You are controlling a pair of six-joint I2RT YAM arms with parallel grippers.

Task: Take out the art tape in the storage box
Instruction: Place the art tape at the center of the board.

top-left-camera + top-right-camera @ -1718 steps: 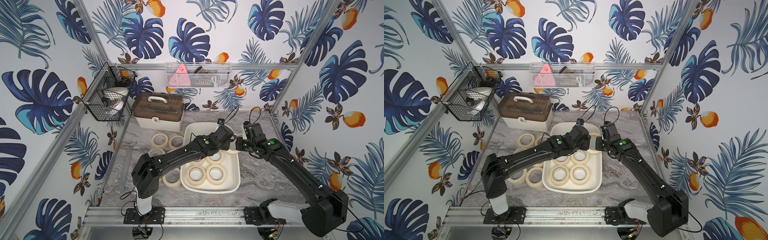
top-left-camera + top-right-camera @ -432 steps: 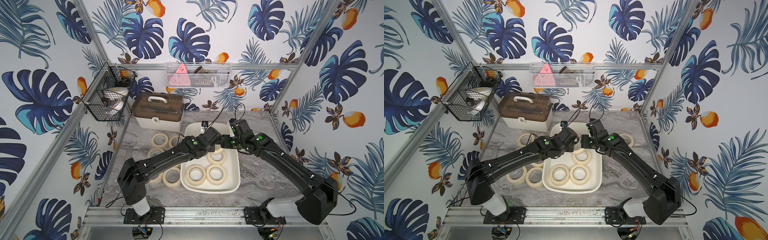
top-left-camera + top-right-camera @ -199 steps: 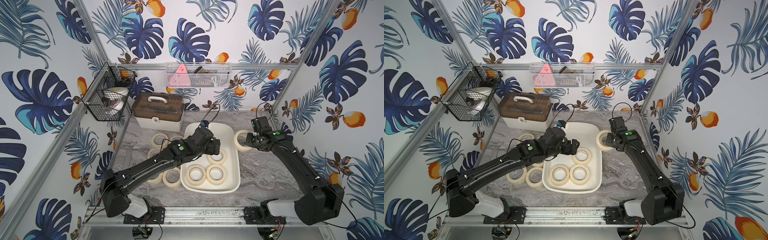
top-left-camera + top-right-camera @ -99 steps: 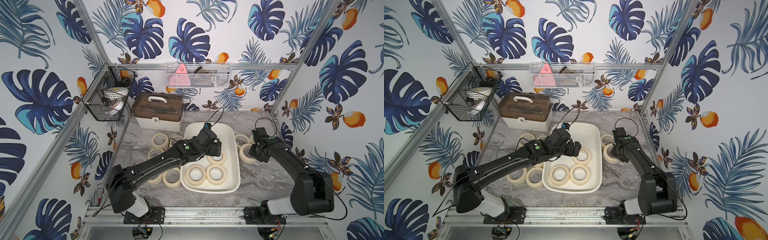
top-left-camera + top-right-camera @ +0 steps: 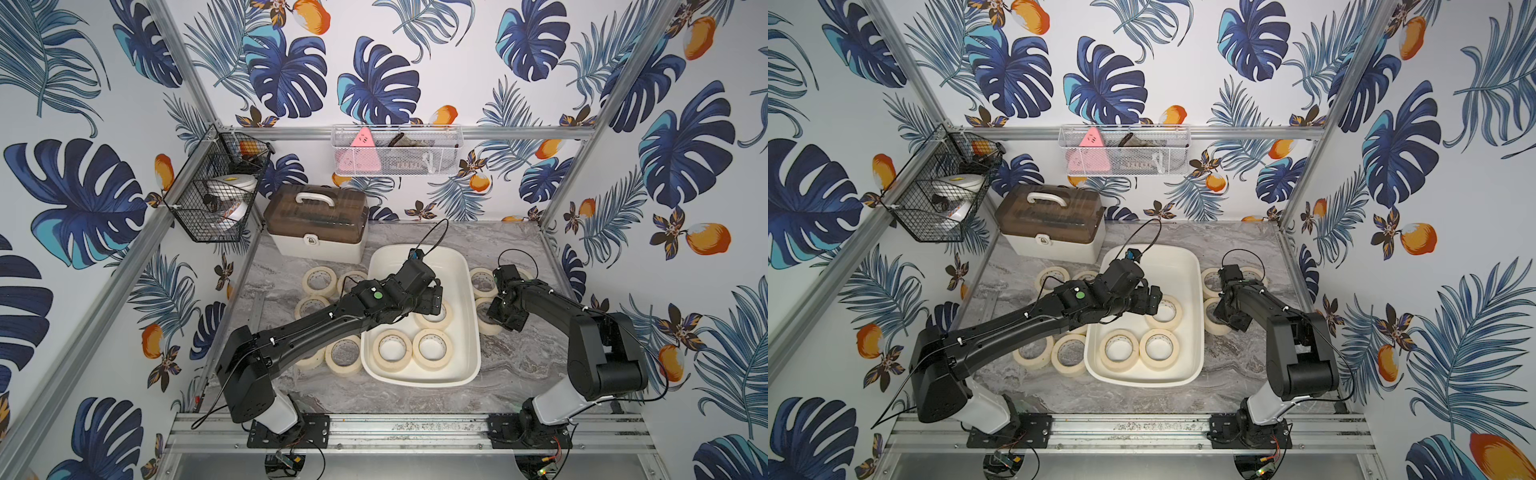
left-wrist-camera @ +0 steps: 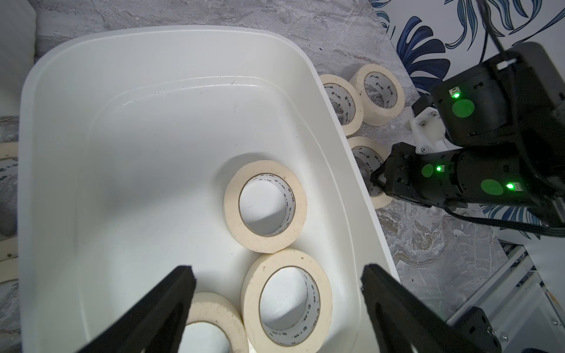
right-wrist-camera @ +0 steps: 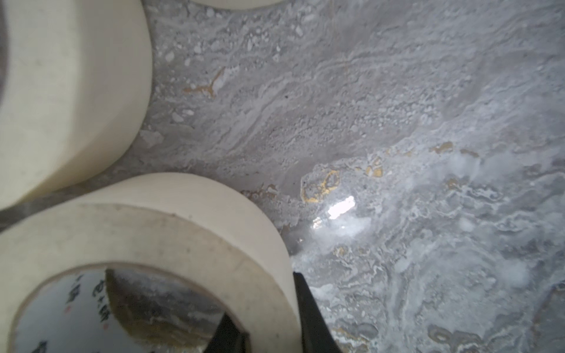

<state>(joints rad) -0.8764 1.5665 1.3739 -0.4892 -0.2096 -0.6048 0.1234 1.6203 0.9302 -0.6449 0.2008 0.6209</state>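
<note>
Starting at the left: a cluster of art tape (image 5: pixel 320 279) rolls lies flat on the marble tabletop (image 5: pixel 286 257), already outside the storage box (image 5: pixel 415 250). Next comes the box itself, where the left gripper (image 6: pixel 278 272) hangs over the tub, jaws spread wide with nothing between them. Three rolls remain on the box floor. One roll (image 6: pixel 265 205) lies toward the middle, and a pair (image 5: pixel 392 350) sits side by side at the near end.

These look light and stiff, with a cardboard core and a papery face that should not slip, and nothing fragile about them. The best hold is probably across the ring's wall, one finger down the core and one outside. The free side is the one to pick, since neighbours touch.

On to the right: the right gripper (image 7: pixel 266 321) is pinched narrow on the wall of a held roll (image 7: pixel 183 220). One finger is inside the core and the other against the outer face, low at the tabletop just beside the box's right wall. Whether that roll rests on the marble I cannot tell. More rolls (image 5: pixel 482 280) lie just beyond it.
</note>
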